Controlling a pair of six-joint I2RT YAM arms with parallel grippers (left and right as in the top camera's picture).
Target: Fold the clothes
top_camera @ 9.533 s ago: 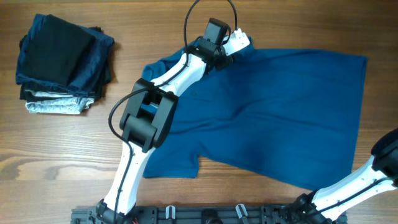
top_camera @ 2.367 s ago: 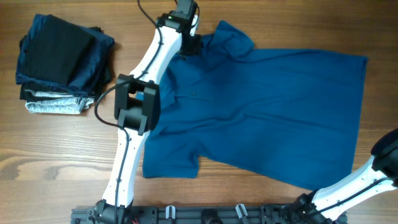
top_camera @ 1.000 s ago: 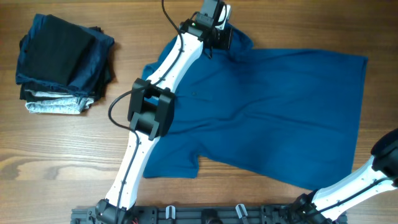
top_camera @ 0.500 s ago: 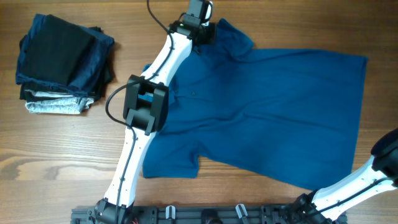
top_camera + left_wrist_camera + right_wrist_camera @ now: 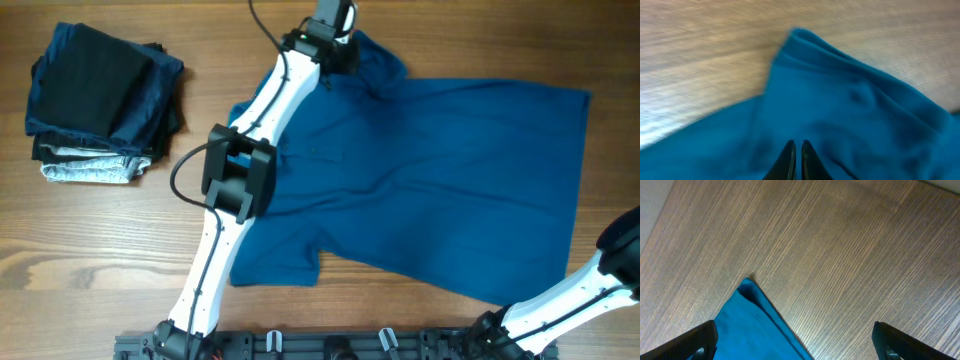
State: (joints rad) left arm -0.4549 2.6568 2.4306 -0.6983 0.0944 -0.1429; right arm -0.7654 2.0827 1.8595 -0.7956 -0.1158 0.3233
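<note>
At the centre and right of the worktop lies the polo shirt. It is medium blue and spread largely flat, with soft creases across the body and its hem toward the right. One short sleeve points to the near edge, left of centre. The other sleeve is bunched at the far edge.

The left arm runs from the near edge, over the left part of the shirt, to that far sleeve. In the left wrist view the left tool has its fingers together, with the tips just over blue fabric beside a raised fold. Whether any cloth is pinched between them cannot be told; the view is somewhat blurred.

The right arm sits at the near right corner. The right tool has its fingers wide apart and grips nothing. Below it are bare wood and one corner of the shirt.

A stack of folded garments, navy, black and grey, rests at the far left, well apart from the shirt.
</note>
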